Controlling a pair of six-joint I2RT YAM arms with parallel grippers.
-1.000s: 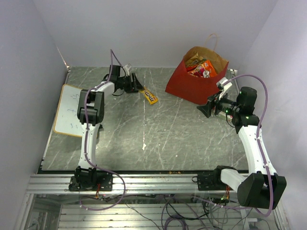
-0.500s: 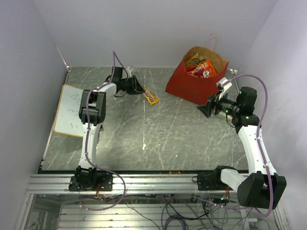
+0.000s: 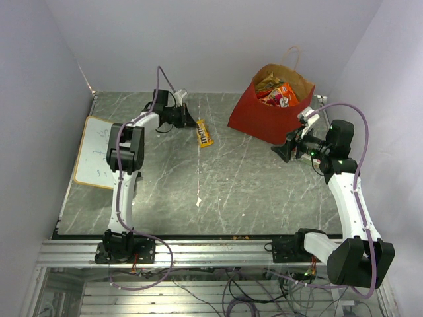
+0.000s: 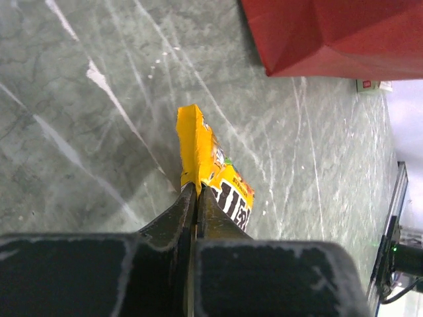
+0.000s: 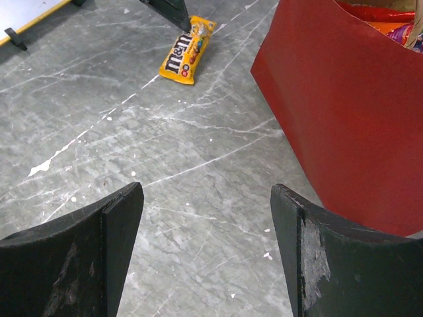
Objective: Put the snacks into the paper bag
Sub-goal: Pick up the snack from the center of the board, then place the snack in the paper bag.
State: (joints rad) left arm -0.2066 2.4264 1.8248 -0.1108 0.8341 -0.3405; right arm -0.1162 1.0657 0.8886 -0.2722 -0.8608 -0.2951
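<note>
While left gripper (image 4: 193, 193) pinches yellow candy pack (image 4: 221, 181) edge on worktop (image 4: 66, 99), right gripper (image 5: 205, 198) gapes wide, empty (near paper bag (image 5: 344, 119))

Robot lab: aluminium frame (image 3: 211, 252), loose cables (image 3: 254, 290)

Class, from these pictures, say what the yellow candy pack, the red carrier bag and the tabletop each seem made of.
Yellow candy pack: likely glossy plastic film; it shines and crinkles. Red carrier bag: matte paper, sharp creases, brown inside. Tabletop: grey veined stone or printed laminate; cannot tell which.
</note>
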